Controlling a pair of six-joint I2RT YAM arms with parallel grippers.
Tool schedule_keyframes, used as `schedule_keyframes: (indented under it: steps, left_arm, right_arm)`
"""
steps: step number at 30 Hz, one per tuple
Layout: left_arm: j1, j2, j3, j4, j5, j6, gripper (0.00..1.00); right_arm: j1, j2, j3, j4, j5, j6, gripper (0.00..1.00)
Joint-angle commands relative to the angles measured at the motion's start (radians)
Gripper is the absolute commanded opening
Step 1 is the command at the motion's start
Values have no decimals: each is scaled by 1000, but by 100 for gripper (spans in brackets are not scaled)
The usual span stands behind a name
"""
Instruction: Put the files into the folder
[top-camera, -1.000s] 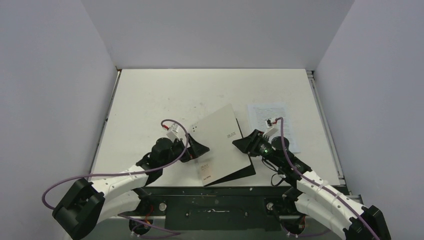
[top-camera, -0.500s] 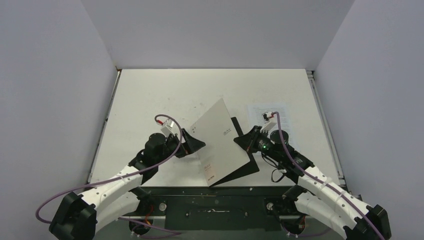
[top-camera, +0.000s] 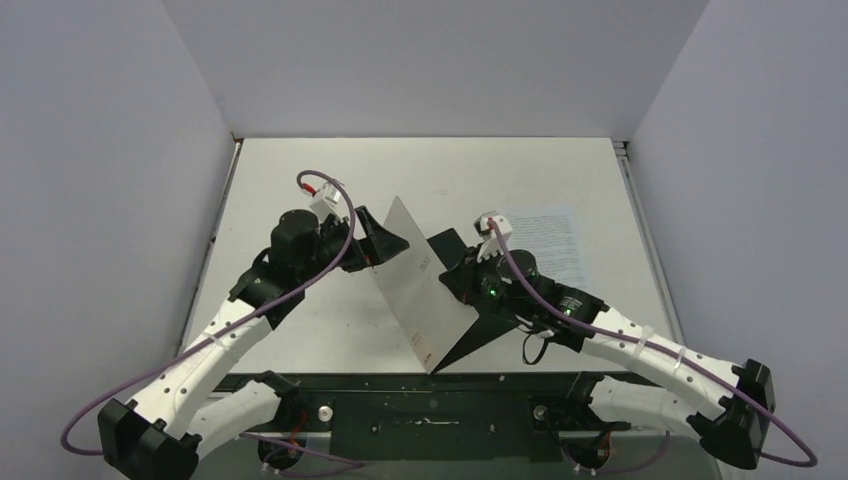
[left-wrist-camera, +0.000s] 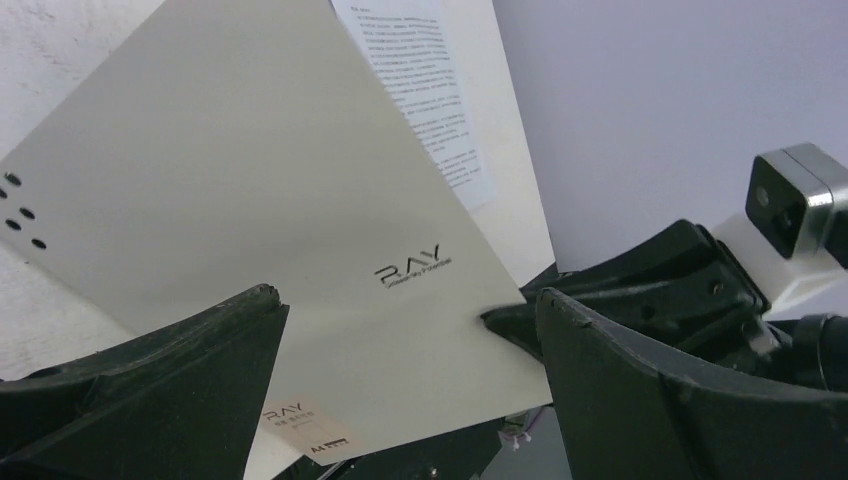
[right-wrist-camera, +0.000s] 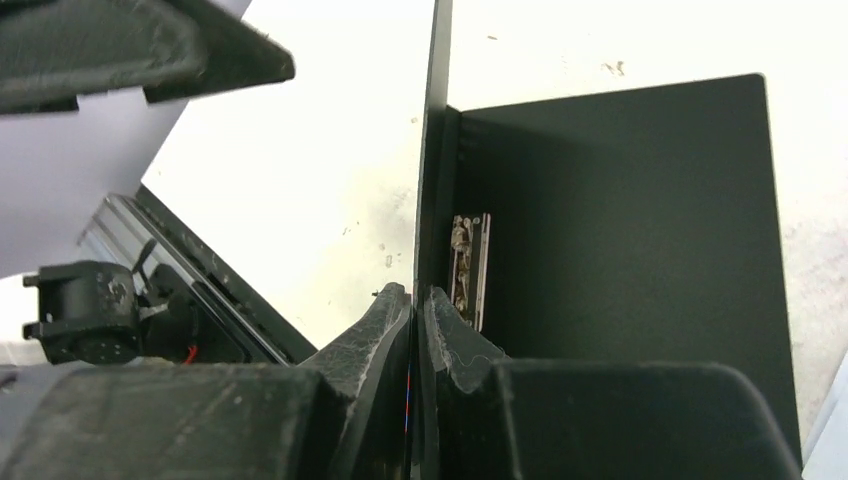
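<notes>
— How many things are we counting here?
— One folder (top-camera: 415, 290), one batch of files (top-camera: 548, 240) (I cannot tell how many sheets), and two arms.
— Start nearest.
— The folder is sitting at the middle of the near edge of the surface (top-camera: 300, 180). Its black back is lying flat, and its pale cover is standing almost upright on the spine. Its long axis is slanting from the near edge toward the far left corner, with the inside facing the right edge. One metal clip (right-wrist-camera: 470, 265) is showing by the spine.
— And the jaws?
— The right jaws are pinching the cover's free edge, closed tight on it. The left jaws are gaping wide just beside the cover's outer face, gripping nothing; I cannot tell whether they are touching it.
— The files?
— They are lying flat farther back, toward the right edge, with the long axis running near to far.
</notes>
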Motion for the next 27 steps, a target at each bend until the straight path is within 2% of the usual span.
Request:
schedule_keyframes:
  steps: [1,5,13,27]
  left_arm:
    - [12,37,139,-191,14,67,96]
    - [18,63,194,-266,19,87,96]
    - [32,78,272,-422,20,133,96]
    - [41,36,329,-642,-43,191,100]
  right_arm:
    - [144,60,121,-11,215,-100,5]
    - [303,145,207,-63,416,-163,5]
    - [511,277,320,-133,691,-255,5]
    - [781,533,491,-169,1087,-394,5]
